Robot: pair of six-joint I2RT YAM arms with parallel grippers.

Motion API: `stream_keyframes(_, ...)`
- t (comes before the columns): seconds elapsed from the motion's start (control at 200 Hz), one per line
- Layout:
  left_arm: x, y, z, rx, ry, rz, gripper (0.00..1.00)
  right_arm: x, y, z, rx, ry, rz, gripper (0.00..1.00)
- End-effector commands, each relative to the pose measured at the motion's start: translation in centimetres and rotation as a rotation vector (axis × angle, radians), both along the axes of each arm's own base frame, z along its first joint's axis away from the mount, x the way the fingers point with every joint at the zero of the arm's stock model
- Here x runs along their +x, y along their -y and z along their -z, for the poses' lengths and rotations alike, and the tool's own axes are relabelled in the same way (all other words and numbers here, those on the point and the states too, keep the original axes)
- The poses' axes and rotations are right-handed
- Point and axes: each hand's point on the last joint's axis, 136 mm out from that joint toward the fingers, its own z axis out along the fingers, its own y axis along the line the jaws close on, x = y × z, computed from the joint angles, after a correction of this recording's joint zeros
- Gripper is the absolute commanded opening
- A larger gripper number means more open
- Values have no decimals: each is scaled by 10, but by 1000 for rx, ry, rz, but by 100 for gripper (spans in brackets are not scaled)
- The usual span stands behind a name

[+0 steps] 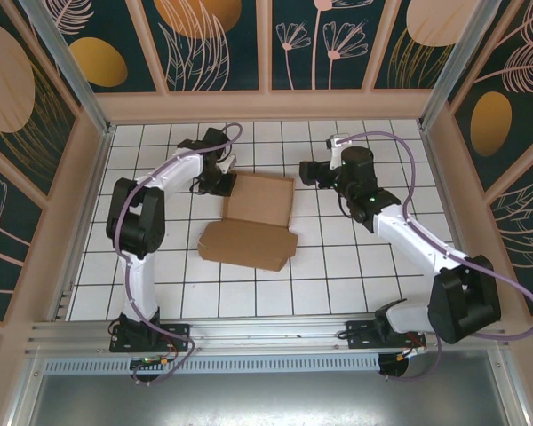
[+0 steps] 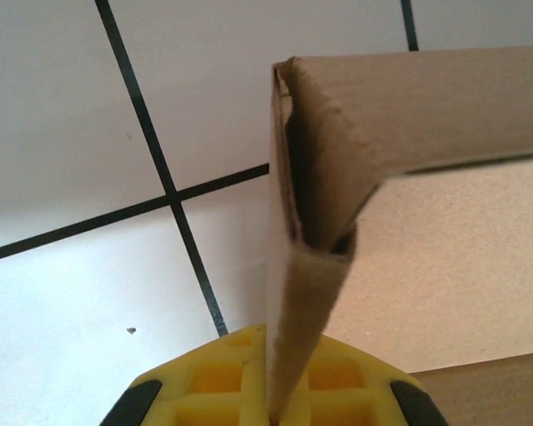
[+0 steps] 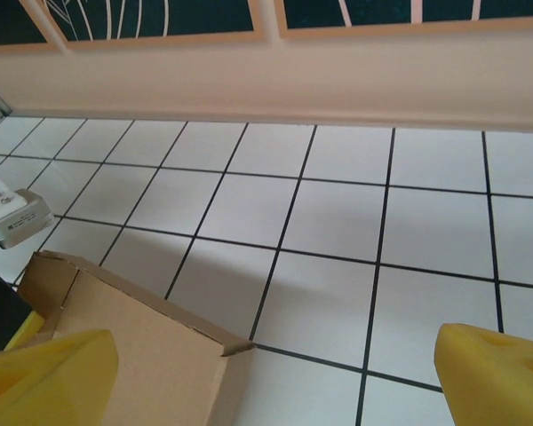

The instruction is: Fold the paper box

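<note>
The brown paper box (image 1: 253,217) lies mid-table, its far half raised into a shallow tray and its near lid flap (image 1: 247,242) lying flat. My left gripper (image 1: 222,183) is at the tray's far left corner, yellow fingers (image 2: 222,382) shut on the upright left side wall (image 2: 293,337). In that wrist view the wall's folded corner (image 2: 324,151) stands straight up. My right gripper (image 1: 309,171) hovers open just right of the tray, yellow fingertips (image 3: 49,377) wide apart, the box's right corner (image 3: 235,346) below them.
White tiled floor (image 1: 382,266) spreads around the box, with free room at the front and right. A peach back wall (image 3: 338,80) and side walls (image 1: 84,177) fence the area. A grey camera block (image 3: 13,217) on the left arm sits beyond the box.
</note>
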Motion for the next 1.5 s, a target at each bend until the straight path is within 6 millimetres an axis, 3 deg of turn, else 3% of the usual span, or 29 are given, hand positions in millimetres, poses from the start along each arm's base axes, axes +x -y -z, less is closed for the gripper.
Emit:
stream_keyframes(0.0, -48, -31, 35, 164, -246, 70, 7, 5, -2, 3, 8, 3, -7, 92)
stream_keyframes(0.07, -45, -29, 34, 161, -243, 69, 19, 6, -3, 6, 2, -2, -11, 92)
stream_keyframes(0.175, -32, -17, 22, 123, -193, 67, 49, 8, -5, 10, -2, -10, -17, 92)
stream_keyframes(0.29, -16, 2, 1, 42, -111, 76, 68, 9, -9, 12, 0, -17, -39, 92)
stream_keyframes(0.385, -5, 19, -20, -40, -37, 78, 92, 7, -21, 16, -4, -31, -114, 92)
stream_keyframes(0.435, 1, 25, -32, -81, 7, 72, 98, 6, -28, 20, -9, -39, -154, 92)
stream_keyframes(0.621, 25, 33, -91, -188, 232, 26, 98, 15, -44, 38, -28, -75, -234, 93)
stream_keyframes(0.746, 43, -7, -117, -208, 386, -172, 99, 20, -63, 49, -29, -111, -310, 93)
stream_keyframes(0.886, 36, -59, -148, -271, 551, -369, 98, 25, -90, 71, -103, -145, -382, 93)
stream_keyframes(1.091, 7, -134, -139, -205, 601, -593, 99, 30, -141, 108, -226, -193, -481, 93)
stream_keyframes(1.171, -6, -152, -128, -184, 595, -648, 99, 36, -156, 124, -259, -219, -500, 93)
stream_keyframes(1.356, -20, -160, -114, -160, 564, -653, 99, 57, -169, 160, -297, -306, -473, 89)
stream_keyframes(1.496, -17, -155, -110, -175, 550, -630, 98, 81, -149, 170, -306, -364, -322, 84)
